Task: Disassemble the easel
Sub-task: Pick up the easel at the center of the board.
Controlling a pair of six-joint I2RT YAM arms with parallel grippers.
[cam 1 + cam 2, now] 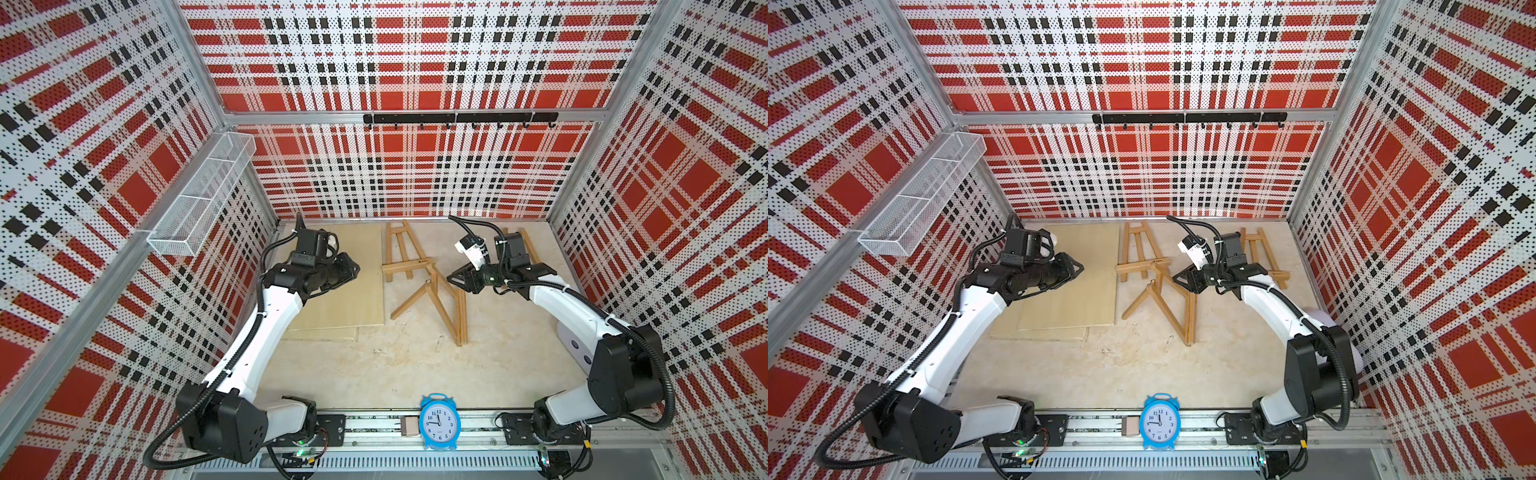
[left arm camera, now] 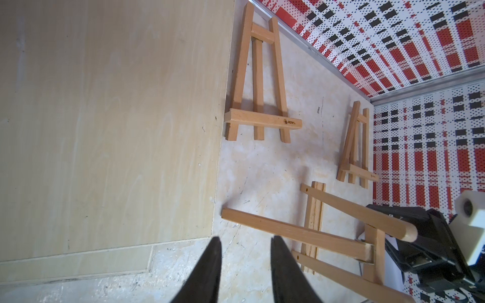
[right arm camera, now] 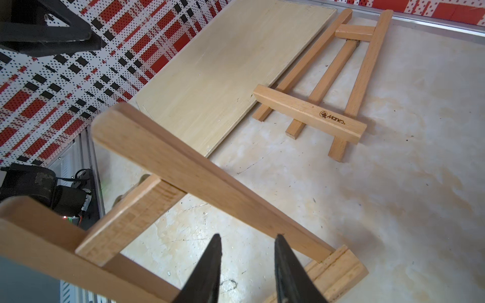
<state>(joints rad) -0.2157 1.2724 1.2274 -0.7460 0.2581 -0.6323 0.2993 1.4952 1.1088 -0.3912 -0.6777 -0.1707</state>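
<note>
Fingers of left gripper (image 2: 245,237) and right gripper (image 3: 246,236) stand apart, empty, while the pale wooden tripod easel (image 1: 432,299) stands on the mottled beige surface (image 1: 415,374) beside the right pair, joints apparently intact, dismantling ahead.

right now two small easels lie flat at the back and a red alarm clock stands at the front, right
No: the alarm clock is blue, not red, as both top views show. Two small easels do lie flat at the back.
</note>
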